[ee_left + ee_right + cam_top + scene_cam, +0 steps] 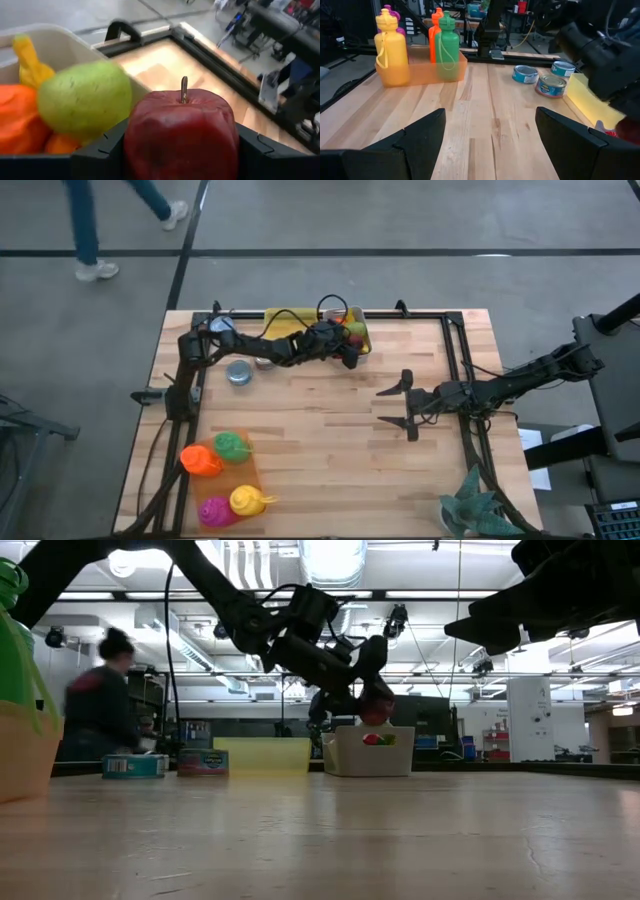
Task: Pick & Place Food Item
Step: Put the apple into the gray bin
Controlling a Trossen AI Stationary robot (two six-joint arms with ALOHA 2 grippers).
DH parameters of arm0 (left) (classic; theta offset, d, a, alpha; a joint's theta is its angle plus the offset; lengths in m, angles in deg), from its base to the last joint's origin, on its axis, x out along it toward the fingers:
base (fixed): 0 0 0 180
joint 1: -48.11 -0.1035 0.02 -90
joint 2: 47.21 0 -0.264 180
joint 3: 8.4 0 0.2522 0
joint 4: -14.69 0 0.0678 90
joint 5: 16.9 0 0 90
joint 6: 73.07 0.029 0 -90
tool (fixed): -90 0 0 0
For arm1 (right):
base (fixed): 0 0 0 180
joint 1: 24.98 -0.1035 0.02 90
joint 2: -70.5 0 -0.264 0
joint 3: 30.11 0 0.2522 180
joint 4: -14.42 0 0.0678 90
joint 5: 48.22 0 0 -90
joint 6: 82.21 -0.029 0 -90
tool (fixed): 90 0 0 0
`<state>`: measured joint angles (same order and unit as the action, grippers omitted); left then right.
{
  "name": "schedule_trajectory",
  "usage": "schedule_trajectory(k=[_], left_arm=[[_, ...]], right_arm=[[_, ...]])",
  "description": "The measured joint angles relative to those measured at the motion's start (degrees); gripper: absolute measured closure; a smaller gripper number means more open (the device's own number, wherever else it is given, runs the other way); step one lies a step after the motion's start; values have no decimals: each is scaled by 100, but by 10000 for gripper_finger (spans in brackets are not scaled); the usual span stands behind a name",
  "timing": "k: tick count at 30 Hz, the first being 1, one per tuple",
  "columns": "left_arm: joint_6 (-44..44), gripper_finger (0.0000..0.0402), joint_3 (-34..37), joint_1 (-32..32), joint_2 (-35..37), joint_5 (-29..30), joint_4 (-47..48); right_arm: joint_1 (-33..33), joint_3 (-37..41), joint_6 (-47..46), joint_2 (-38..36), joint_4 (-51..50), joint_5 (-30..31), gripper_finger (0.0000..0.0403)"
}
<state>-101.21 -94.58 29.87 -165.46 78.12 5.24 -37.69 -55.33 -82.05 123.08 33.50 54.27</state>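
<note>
My left gripper (350, 358) is shut on a dark red apple (180, 135) with its stem up. In the low view the apple (376, 712) hangs just above a pale bin (350, 755) at the table's far edge. The bin (60, 40) holds a green fruit (85, 97), orange pieces (20, 120) and a yellow piece (27, 60). My right gripper (405, 406) waits open over the table's right half, nothing between its fingers (420, 135). My left gripper pinches the apple's two opposite sides (132, 145) between its two fingers (100, 152). The fingers come from the table's left, nearly level and slanting slightly down. The apple sits upright with its stem (184, 89) up, lifted clear of bin and table.
Tin cans (240, 372) stand left of the bin, beside a yellow tray (262, 753). An orange tray with coloured bottles (225, 475) sits at the near left. A green plant-like object (475, 505) is at the near right corner. A person (90, 230) walks beyond the table.
</note>
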Motion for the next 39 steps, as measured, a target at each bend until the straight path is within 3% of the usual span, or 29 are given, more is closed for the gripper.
schedule_trajectory(k=[21, 32, 39], left_arm=[[86, 170, 11, -227, 133, -329, 410], [-88, 66, 11, -238, 154, -406, 639], [-88, 49, 11, -238, 243, -405, 655]], right_arm=[[-2, 0, 0, 2, 0, 0, 97], [-1, 0, -10, 2, 1, 0, 97], [0, 0, -7, 2, 0, 0, 97]])
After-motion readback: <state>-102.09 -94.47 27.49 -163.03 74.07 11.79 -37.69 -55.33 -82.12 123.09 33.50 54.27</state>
